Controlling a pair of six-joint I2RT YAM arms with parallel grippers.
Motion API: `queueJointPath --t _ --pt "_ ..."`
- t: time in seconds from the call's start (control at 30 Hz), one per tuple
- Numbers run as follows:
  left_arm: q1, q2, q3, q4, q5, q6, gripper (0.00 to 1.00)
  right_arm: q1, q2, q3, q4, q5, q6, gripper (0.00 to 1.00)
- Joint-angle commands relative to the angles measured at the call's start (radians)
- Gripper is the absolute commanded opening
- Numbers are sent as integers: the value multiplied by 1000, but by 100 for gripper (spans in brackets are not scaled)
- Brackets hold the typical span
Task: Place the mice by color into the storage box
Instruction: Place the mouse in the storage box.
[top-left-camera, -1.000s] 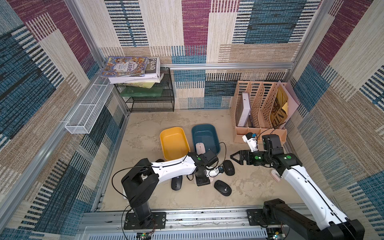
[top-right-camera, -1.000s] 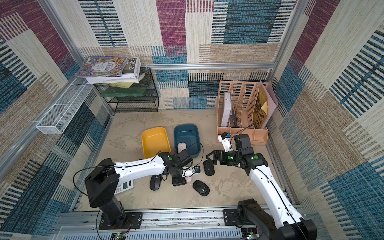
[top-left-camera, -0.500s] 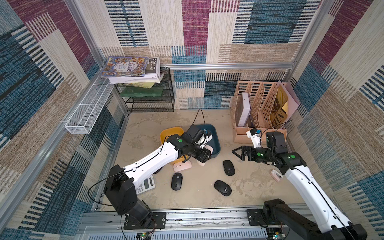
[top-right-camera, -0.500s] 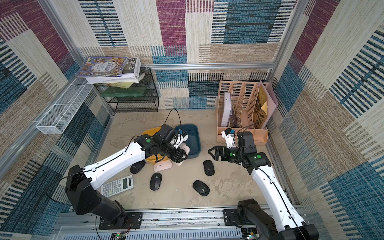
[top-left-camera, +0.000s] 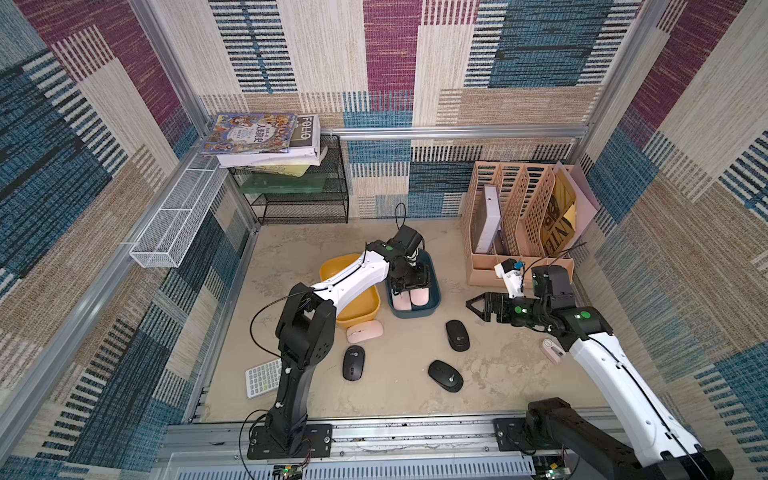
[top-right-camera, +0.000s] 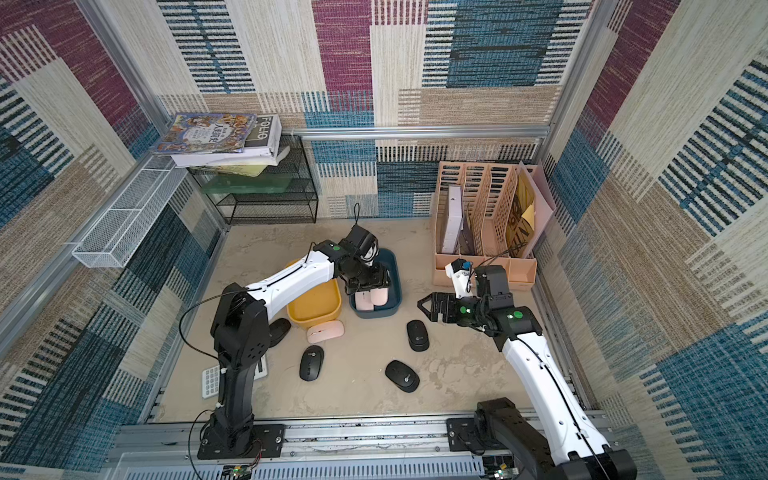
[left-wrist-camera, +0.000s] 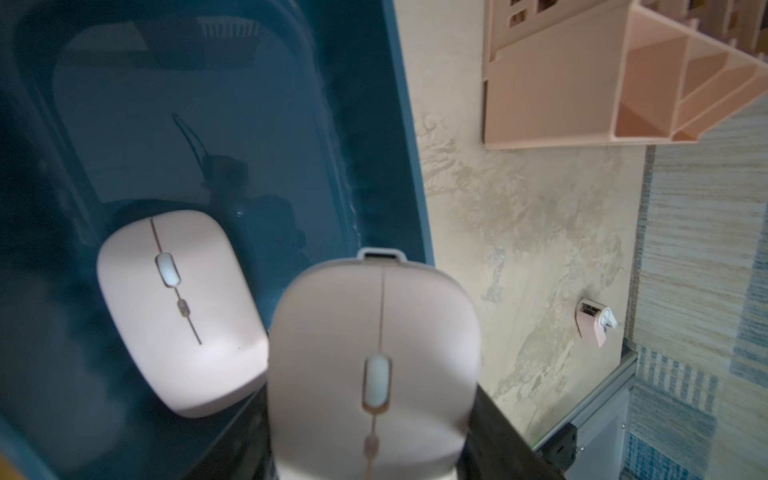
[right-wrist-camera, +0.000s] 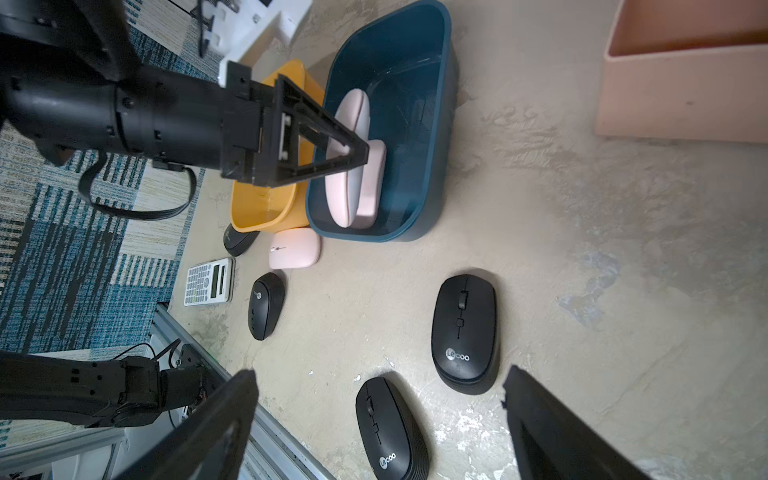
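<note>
**Drop-off in hand, release comes next**

The held pink mouse (left-wrist-camera: 374, 365) sits between the jaws of my left pincer (top-left-camera: 410, 286), which is closed partway against its sides, low over the blue bin (right-wrist-camera: 436, 187). It hangs just beside the resting pink mouse (left-wrist-camera: 178, 307), which lies flat on the bin's floor. In the right wrist view the held one looks tipped on edge. I cannot tell whether it touches the bottom. I judge this to be the drop-off of a pink mouse into the blue bin.

Next I need to spread the left jaws, let the mouse settle without riding up on its neighbour, then lift straight out past the rim.

The third pink mouse (top-left-camera: 365, 332) waits on the desk (top-left-camera: 395, 395), just beside the yellow bin (top-left-camera: 361, 309). Four black mice lie out. The nearest black mouse (right-wrist-camera: 464, 328) is close to my right pincer (top-left-camera: 477, 308), two are nearer the front rail, and one is half hidden by the yellow bin. The right pincer hovers spread wide, holding nothing, and that nearest black mouse is its likely pick.
</note>
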Motion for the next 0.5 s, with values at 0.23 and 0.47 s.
queueJointPath --t 0.23,0.47 --pt "3 169 185 -75 -56 -80 57 -1 -28 -40 14 -9 4 96" --pt "2 184 147 -63 -93 -109 58 -2 -32 -51 22 -21 1 96"
